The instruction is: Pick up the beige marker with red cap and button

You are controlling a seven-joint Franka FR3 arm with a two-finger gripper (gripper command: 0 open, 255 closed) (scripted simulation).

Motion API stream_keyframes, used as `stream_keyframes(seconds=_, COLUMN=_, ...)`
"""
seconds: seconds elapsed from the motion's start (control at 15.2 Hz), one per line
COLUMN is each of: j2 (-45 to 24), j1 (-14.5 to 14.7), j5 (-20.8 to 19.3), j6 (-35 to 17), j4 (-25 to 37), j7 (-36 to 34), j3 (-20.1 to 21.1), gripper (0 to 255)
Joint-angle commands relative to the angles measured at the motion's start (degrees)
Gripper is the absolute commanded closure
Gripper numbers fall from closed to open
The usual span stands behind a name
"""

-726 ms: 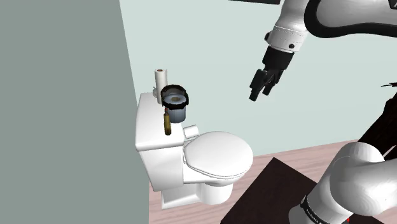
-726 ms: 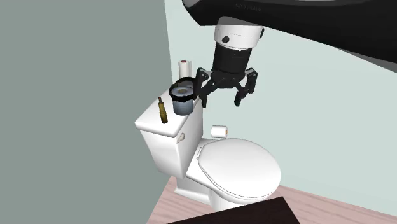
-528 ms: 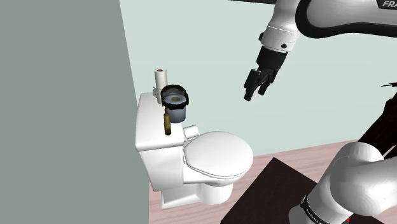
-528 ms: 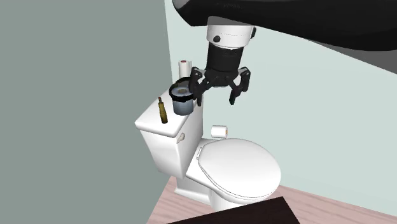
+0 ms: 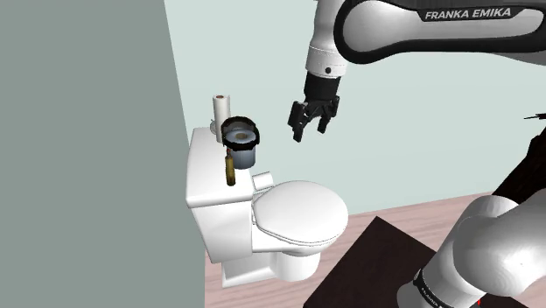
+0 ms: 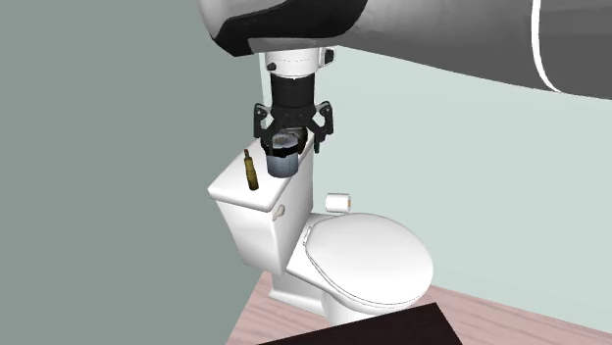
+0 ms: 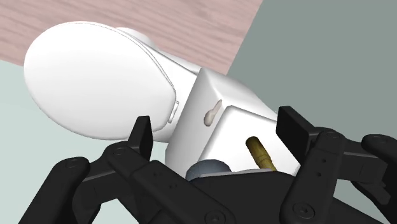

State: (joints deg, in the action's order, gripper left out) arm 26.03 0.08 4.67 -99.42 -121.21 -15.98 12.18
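1. Shoulder view: the gripper (image 5: 308, 129) is hovering, fingers spread, up off the toilet tank (image 5: 203, 179) toward the shoulder view's right. The olive-tan marker (image 5: 230, 171) is standing upright on the tank.
2. Second exterior view: the gripper (image 6: 289, 132) is hanging above the tank (image 6: 235, 188), and the marker (image 6: 251, 170) is standing on the tank's top.
3. Wrist view: the gripper (image 7: 216, 127) is gaping wide and framing the tank (image 7: 222, 105), with the marker (image 7: 259, 153) sitting untouched on top.

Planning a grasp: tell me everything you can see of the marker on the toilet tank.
The marker is a slim olive-gold stick with a dark tip on top; no red shows. It stands upright on the white tank lid, apart from the dark cup beside it. Only the lid touches it; the open pincer hangs clear above.
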Motion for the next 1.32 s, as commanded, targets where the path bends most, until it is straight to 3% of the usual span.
stream_keyframes(seconds=0.0, j2=-5.23, j1=-0.44, j5=-1.12, j6=-0.42, j4=3.99, j7=-2.46, j3=1.64, gripper=0)
stream_keyframes(seconds=0.59, j2=-29.03, j1=0.54, j5=-9.65, j6=1.6, j4=24.69, j7=-15.1, j3=7.68, gripper=0)
stream_keyframes(seconds=0.92, j2=-44.01, j1=4.11, j5=-15.65, j6=6.57, j4=41.01, j7=-20.88, j3=8.36, gripper=0)
stream_keyframes(seconds=1.19, j2=-58.11, j1=8.94, j5=-20.09, j6=13.52, j4=59.55, j7=-23.49, j3=7.26, gripper=0)
stream_keyframes(seconds=1.25, j2=-58.24, j1=9.06, j5=-20.07, j6=13.59, j4=59.76, j7=-23.47, j3=7.14, gripper=0)
